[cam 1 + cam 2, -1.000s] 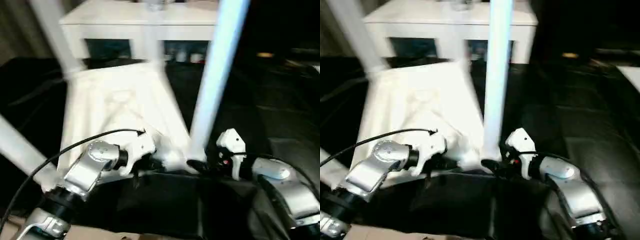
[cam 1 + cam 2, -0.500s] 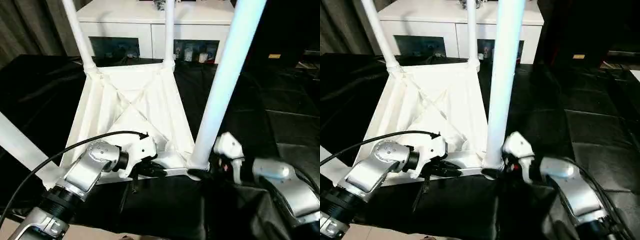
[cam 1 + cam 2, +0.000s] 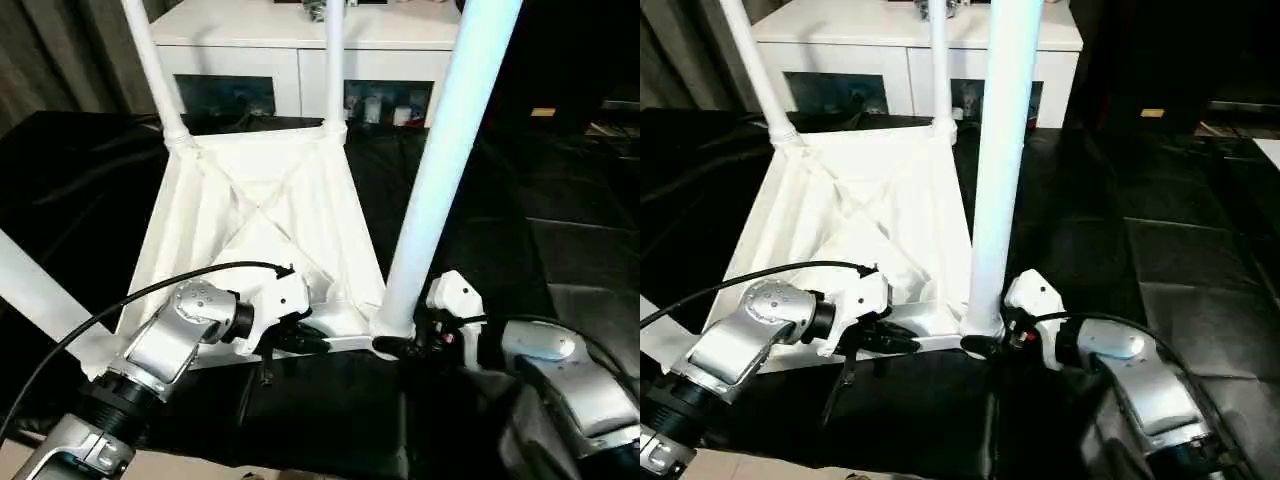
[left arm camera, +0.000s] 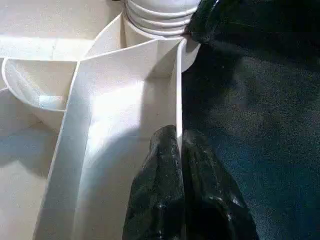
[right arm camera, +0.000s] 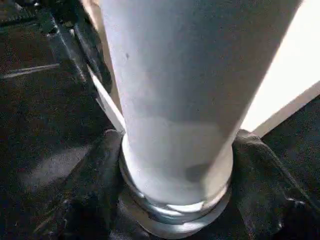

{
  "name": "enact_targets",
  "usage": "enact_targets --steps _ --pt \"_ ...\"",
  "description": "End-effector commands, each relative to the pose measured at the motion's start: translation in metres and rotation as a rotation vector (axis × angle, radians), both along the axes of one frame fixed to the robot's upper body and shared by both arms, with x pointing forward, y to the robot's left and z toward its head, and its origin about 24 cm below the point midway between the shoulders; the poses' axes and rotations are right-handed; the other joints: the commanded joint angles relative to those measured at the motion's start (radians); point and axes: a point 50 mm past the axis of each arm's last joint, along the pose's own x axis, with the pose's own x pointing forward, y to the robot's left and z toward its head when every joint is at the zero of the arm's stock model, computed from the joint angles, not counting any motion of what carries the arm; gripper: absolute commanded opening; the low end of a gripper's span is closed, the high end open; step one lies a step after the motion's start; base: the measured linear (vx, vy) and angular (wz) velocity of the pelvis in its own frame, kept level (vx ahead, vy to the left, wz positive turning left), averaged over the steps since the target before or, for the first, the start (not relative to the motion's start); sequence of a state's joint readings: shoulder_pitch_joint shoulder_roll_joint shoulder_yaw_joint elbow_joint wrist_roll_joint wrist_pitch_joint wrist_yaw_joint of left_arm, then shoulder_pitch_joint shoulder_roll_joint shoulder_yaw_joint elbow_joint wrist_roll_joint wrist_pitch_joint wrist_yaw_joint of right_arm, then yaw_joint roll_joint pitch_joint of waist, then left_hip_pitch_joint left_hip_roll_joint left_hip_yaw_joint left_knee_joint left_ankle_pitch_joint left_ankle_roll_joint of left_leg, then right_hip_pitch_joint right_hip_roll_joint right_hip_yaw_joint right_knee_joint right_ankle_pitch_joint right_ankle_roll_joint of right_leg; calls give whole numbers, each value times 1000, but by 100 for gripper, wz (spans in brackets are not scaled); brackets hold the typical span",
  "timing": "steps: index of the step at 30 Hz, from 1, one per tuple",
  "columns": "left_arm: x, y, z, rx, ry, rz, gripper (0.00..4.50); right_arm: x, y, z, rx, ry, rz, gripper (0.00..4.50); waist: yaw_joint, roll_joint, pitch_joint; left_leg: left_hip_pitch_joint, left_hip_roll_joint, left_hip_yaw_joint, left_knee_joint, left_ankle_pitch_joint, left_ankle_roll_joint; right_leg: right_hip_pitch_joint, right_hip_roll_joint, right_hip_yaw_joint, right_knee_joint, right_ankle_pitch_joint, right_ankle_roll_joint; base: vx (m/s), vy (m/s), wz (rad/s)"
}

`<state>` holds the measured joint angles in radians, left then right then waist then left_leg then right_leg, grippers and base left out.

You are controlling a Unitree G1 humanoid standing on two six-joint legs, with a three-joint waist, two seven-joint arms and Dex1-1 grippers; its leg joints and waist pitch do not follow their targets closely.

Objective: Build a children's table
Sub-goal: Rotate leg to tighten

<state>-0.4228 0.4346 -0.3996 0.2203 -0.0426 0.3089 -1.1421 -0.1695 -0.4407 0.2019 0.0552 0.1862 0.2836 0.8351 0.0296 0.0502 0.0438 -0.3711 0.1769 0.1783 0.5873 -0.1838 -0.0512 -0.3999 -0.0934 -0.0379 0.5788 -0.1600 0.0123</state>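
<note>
The children's table lies upside down, its white ribbed tabletop (image 3: 260,200) on a black cover. Four white legs stand in its corner sockets: two far ones (image 3: 150,60) (image 3: 334,60), a near left one (image 3: 40,290) and a thick near right one (image 3: 440,170). My left gripper (image 3: 315,340) is shut on the tabletop's thin near rim (image 4: 177,90), close to the near right socket. My right gripper (image 3: 395,345) sits at the foot of the near right leg (image 5: 175,100), with one black finger (image 5: 95,200) on each side pressed against the socket collar.
A white cabinet (image 3: 300,25) with glass-fronted shelves stands behind the table. Black sheeting (image 3: 560,230) covers the surface all around. A black cable (image 3: 150,295) loops over my left forearm.
The right gripper's fingers have narrowed around the foot of the near right leg. The left gripper has kept its hold on the rim. The view has steadied and shifted a little.
</note>
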Motion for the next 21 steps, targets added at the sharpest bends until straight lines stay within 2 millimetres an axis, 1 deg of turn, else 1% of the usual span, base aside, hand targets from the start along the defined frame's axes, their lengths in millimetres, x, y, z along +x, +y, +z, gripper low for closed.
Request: enact_targets --steps 1,2,3,4,5,6,8,9,10,11,12,13,14,15,16,17,18,19,20,21 --pt "-3 -19 -11 -4 23 43 0 20 -4 -11 -20 -7 -317 272 -5 -5 -53 3 37 -11 -79 -288 21 36 -39 24 -62 -293 -231 0 0 0" --pt "0 -25 -12 -16 13 83 0 23 -1 -14 2 3 -391 272 -12 -7 -49 0 34 -14 -83 -313 8 39 -38 21 -66 -341 -216 0 0 0" --pt "2 -31 -13 -28 7 133 0 26 2 -17 24 8 -471 272 -24 -8 -47 4 32 -25 -88 -388 -30 40 -39 12 -75 -485 -153 -58 7 -18" --pt "4 -36 -14 -36 4 165 0 27 5 -19 36 14 -525 272 -27 -9 -48 9 32 -26 -87 -408 -35 34 -41 13 -81 -507 -142 0 0 0" --pt "8 -49 -17 -52 10 255 0 30 12 -25 73 41 -665 272 -32 -9 -49 15 31 -25 -84 -436 -33 23 -41 17 -88 -521 -136 0 0 0" --pt "9 -51 -18 -51 5 279 0 31 14 -26 75 45 -687 272 -34 -8 -48 18 31 -27 -84 -453 -35 21 -38 15 -93 -529 -131 0 0 0" --pt "14 -62 -22 -44 -11 366 0 33 24 -29 81 46 -770 272 -39 -7 -46 19 28 -27 -84 -473 -36 17 -35 13 -98 -546 -119 0 0 0" --pt "16 -66 -23 -39 -18 395 0 35 28 -29 81 38 -798 272 -42 -11 -45 23 25 -29 -82 -498 -33 14 -34 8 -106 -585 -98 0 0 0" --pt "18 -70 -22 -46 -31 420 0 36 34 -28 85 34 -800 272 -41 -10 -45 30 22 -28 -78 -516 -28 6 -34 7 -115 -626 -82 0 0 0" --pt "19 -73 -22 -48 -44 436 0 37 41 -27 91 30 -792 272 -42 -9 -43 34 20 -29 -76 -529 -23 2 -33 2 -123 -660 -65 0 0 0" --pt "20 -75 -21 -39 -57 431 0 38 48 -24 101 17 -768 272 -41 -9 -43 37 20 -31 -76 -540 -22 1 -32 -2 -128 -669 -56 0 0 0" --pt "21 -76 -21 -34 -67 425 0 39 52 -22 106 4 -749 272 -47 -5 -44 32 22 -37 -82 -557 -22 9 -31 -8 -127 -655 -47 0 0 0" --pt "22 -74 -20 -20 -81 413 0 40 57 -15 138 -33 -706 272 -49 -3 -45 22 26 -43 -92 -563 -23 21 -32 -11 -122 -617 -46 0 0 0" --pt "22 -72 -19 -18 -82 413 0 40 57 -13 153 -44 -694 306 -48 -2 -48 20 29 -44 -96 -561 -24 23 -34 -6 -117 -573 -59 0 0 0" --pt "22 -72 -19 -17 -83 412 0 40 57 -12 157 -48 -690 306 -48 -2 -48 23 30 -42 -95 -563 -24 19 -35 -3 -117 -560 -67 0 0 0" --pt "23 -68 -19 -10 -92 401 0 39 54 -8 167 -80 -674 327 -48 -2 -47 23 29 -41 -96 -567 -23 18 -35 -1 -116 -548 -79 0 0 0" --pt "23 -60 -20 19 -112 383 0 39 47 -1 151 -130 -658 341 -49 -2 -47 21 29 -40 -96 -563 -21 19 -36 1 -115 -540 -84 0 0 0" --pt "23 -57 -20 26 -117 371 0 39 42 1 141 -146 -656 343 -48 -3 -49 18 30 -39 -98 -550 -14 23 -36 3 -113 -517 -89 0 0 0" --pt "22 -56 -20 29 -119 364 0 39 40 2 135 -152 -657 350 -47 -5 -50 10 30 -38 -99 -523 -9 29 -39 6 -108 -492 -97 0 0 0" --pt "22 -54 -20 27 -111 366 0 39 36 3 117 -171 -648 364 -49 -4 -50 8 31 -38 -100 -509 -6 30 -40 6 -105 -481 -104 0 0 0"
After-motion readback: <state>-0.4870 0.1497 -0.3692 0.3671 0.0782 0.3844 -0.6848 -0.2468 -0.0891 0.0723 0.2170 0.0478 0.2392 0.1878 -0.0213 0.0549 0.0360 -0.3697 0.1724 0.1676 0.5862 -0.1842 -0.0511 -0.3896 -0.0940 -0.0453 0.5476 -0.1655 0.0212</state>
